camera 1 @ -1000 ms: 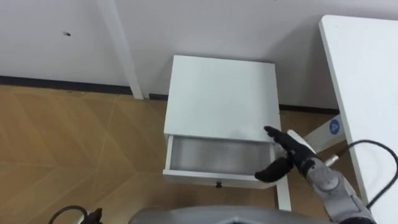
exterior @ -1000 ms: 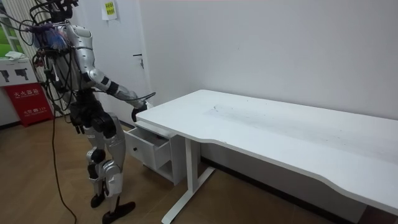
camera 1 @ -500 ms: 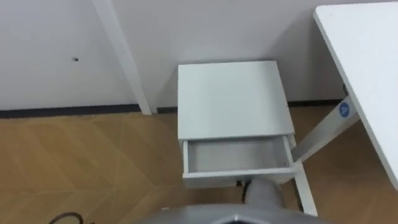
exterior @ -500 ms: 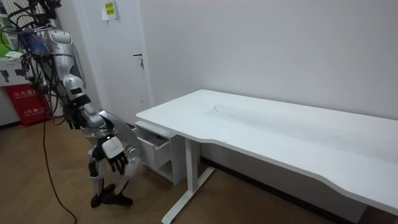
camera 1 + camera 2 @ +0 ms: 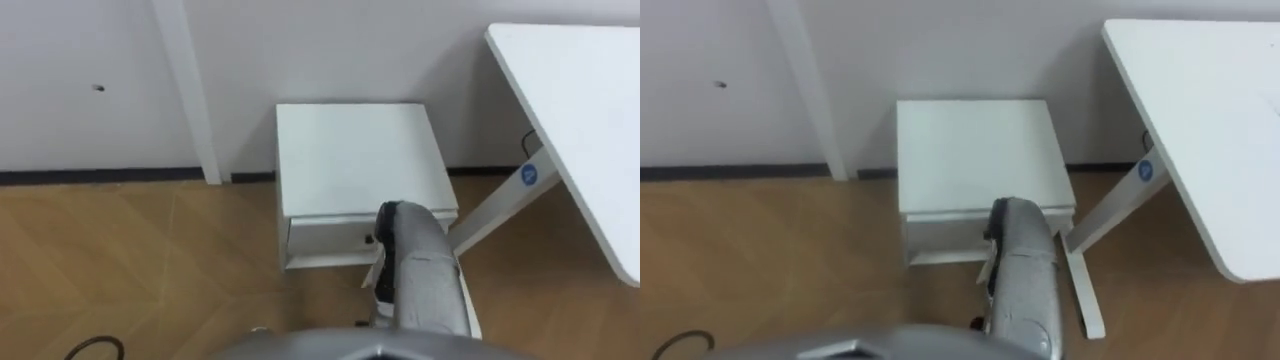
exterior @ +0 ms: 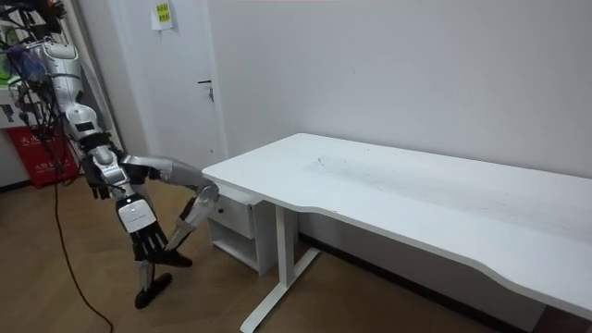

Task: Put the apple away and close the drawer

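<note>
Reaching the drawer (image 5: 325, 240), open earlier, now nearly shut; right hand's (image 6: 208, 192) grip: cannot tell; left hand (image 6: 148, 242) hangs slack; blue sticker (image 5: 529, 176) illegible.

A small cabinet (image 5: 355, 150) stands on the floor (image 5: 130, 260) with its back against the wall (image 5: 330, 50), and the drawer (image 5: 325, 238) sits in its front, just under the top. To the right of the cabinet is the desk (image 5: 580, 110), with the desk leg (image 5: 495, 205) on the floor just beside the cabinet, and to the left a door frame (image 5: 185, 90) runs up the wall. The robot stands in front of the cabinet, one knee lifted up against the drawer's front.
</note>
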You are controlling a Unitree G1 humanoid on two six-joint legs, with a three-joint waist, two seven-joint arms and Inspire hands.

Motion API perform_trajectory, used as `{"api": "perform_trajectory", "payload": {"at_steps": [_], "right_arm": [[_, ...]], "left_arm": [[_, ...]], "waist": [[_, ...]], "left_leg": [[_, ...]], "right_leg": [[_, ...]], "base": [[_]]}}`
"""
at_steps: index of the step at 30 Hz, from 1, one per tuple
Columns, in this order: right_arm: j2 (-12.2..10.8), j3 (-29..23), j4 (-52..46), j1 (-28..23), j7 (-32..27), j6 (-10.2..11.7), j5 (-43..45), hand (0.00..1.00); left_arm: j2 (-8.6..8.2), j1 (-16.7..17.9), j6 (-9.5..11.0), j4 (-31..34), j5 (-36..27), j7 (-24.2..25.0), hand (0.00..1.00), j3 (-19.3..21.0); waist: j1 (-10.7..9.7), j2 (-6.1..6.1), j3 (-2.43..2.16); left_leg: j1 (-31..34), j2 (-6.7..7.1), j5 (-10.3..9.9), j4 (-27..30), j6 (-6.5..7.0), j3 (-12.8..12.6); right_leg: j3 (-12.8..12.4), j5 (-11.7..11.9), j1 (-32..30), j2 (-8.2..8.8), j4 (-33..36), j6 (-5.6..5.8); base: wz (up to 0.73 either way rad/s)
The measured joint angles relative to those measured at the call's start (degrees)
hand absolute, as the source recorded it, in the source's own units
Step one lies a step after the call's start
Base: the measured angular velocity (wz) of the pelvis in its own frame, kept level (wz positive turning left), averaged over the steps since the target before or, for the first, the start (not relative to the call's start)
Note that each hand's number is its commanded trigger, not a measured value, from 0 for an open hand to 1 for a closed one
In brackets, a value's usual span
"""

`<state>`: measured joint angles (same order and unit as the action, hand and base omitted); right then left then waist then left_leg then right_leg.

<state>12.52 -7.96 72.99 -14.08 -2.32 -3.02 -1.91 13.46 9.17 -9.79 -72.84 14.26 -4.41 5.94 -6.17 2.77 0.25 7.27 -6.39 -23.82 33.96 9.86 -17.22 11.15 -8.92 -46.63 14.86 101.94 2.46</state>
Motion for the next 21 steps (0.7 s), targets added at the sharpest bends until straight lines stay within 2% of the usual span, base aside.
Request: {"api": "perform_trajectory", "payload": {"at_steps": [1,2,3,4,5,6,7,8,9,11,12,14,16,18,21], "right_arm": [[0.09,0.0,-0.1,-0.09,-0.01,-0.67,-0.13,0.0],[0.11,-0.12,-0.12,-0.19,0.01,-1.09,-0.18,0.0],[0.07,-0.16,-0.07,-0.58,0.04,-2.0,-0.29,0.0],[0.07,-0.19,0.03,-0.92,0.06,-2.58,-0.18,0.0],[-0.04,-0.18,-0.01,-0.66,0.06,-2.92,-0.02,0.0],[-0.8,-0.38,-0.57,-0.7,0.02,-2.82,0.73,0.0],[-1.1,-1.2,-0.54,-0.69,-0.11,-2.82,1.69,0.0],[-1.21,-1.42,-0.49,-0.29,-0.26,-3.09,1.75,0.0],[-1.21,-1.53,-0.77,-0.37,-0.47,-3.13,1.96,0.0],[-1.02,-2.18,-1.37,0.1,-0.97,-3.03,2.49,0.0],[-0.99,-2.25,-1.38,0.51,-1.28,-2.84,3.08,0.0],[-1.04,-2.6,-1.27,1.69,-2.38,-2.33,7.19,0.0],[-1.03,-2.77,-1.13,2.86,-2.75,-1.98,9.35,0.0],[-1.05,-2.9,-0.82,3.76,-3.09,-1.79,10.38,0.0],[-1.22,-2.99,-1.06,3.96,-3.53,-1.76,10.87,0.0]], "left_arm": [[-0.02,0.61,0.2,0.09,-0.37,-0.04,0.0,0.0],[-0.11,0.89,0.21,0.19,-0.34,-0.1,0.0,0.09],[-0.3,1.3,0.05,0.22,-0.17,-0.14,0.0,0.67],[-0.44,1.7,-0.17,0.28,-0.27,-0.19,0.0,0.65],[-0.43,2.3,-0.17,0.37,-0.27,-0.33,0.0,0.64],[0.5,2.17,-0.34,1.07,-0.84,-1.27,0.0,-0.14],[1.02,1.35,-0.27,3.22,-1.23,-2.21,0.0,-0.37],[1.24,1.43,-0.23,3.68,-1.33,-2.87,0.0,-0.17],[0.98,1.58,-0.25,3.67,-1.95,-3.81,0.0,0.6],[0.06,0.91,0.57,4.07,-3.59,-4.0,0.0,0.6],[-0.01,0.98,0.73,4.14,-3.61,-4.01,0.0,0.61],[-0.02,1.05,0.49,4.17,-3.54,-4.43,0.0,0.85],[-0.19,1.23,0.47,4.21,-3.48,-5.06,0.0,0.99],[-0.6,1.16,0.5,4.33,-3.44,-5.06,0.0,1.6],[-1.35,1.03,0.66,4.86,-3.47,-5.06,0.0,2.37]], "waist": [[-0.09,-0.27,0.05],[-0.14,-0.26,-0.03],[-0.46,-0.6,0.1],[-0.96,-1.35,0.22],[-1.09,-2.36,-0.05],[-1.11,-5.02,-0.73],[-0.45,-4.59,0.57],[0.71,-4.74,0.71],[1.58,-5.08,0.43],[1.92,-5.85,0.25],[1.89,-6.04,0.1],[1.64,-6.72,-0.14],[1.75,-7.03,-0.32],[1.59,-6.99,-0.38],[1.55,-7.03,-0.54]], "left_leg": [[-0.05,1.08,-0.32,-0.38,-0.67,0.03],[-0.18,1.53,-0.45,-0.62,-1.16,0.02],[-0.86,2.61,-0.62,-1.3,-4.23,0.11],[-2.32,4.4,0.21,-4.05,-7.39,0.29],[-3.46,5.81,1.07,-6.34,-10.55,0.31],[-2.47,6.57,1.2,-4.02,-9.38,2.1],[0.59,5.39,-2.17,1.25,-4.36,3.62],[1.1,5.54,-2.94,2.48,-3.47,3.36],[0.29,5.23,-3.23,2.06,-3.74,3.26],[-2.97,5.68,-0.87,-4.07,-6.35,2.98],[-3.72,5.87,-0.05,-5.69,-6.41,2.89],[-5.94,6.08,2.37,-9.67,-6.14,2.74],[-7.03,6.11,3.42,-11.49,-5.31,2.85],[-8.04,5.95,3.96,-12.88,-5.05,3.34],[-9.86,5.86,5.85,-16.13,-6.09,4.04]], "right_leg": [[-0.11,0.33,4.96,0.97,-7.12,0.53],[-0.13,0.39,7.59,0.88,-11.55,0.65],[0.42,0.39,14.24,0.58,-21.53,0.66],[0.63,0.3,20.74,-0.54,-32.22,0.54],[0.0,0.17,23.59,-0.97,-37.86,0.35],[-0.92,-0.53,27.13,-0.8,-46.27,1.27],[-1.06,-2.1,28.93,-1.46,-51.01,3.65],[-2.23,-3.03,30.28,-2.08,-54.27,4.28],[-2.92,-4.51,34.52,-4.23,-60.89,4.11],[-3.02,-5.01,40.45,-7.07,-70.06,3.6],[-2.87,-4.87,41.34,-7.42,-72.04,3.4],[-2.67,-3.99,45.79,-8.54,-80.16,2.53],[-2.72,-4.01,48.19,-9.62,-83.98,2.49],[-2.61,-4.08,49.74,-10.4,-86.5,2.34],[-2.44,-3.72,50.16,-11.01,-88.05,1.52]], "base": [[0.1],[0.13],[0.14],[0.14],[0.13],[0.05],[-0.13],[-0.33],[-0.3],[-0.08],[-0.09],[-0.09],[-0.13],[-0.03],[0.0]]}}
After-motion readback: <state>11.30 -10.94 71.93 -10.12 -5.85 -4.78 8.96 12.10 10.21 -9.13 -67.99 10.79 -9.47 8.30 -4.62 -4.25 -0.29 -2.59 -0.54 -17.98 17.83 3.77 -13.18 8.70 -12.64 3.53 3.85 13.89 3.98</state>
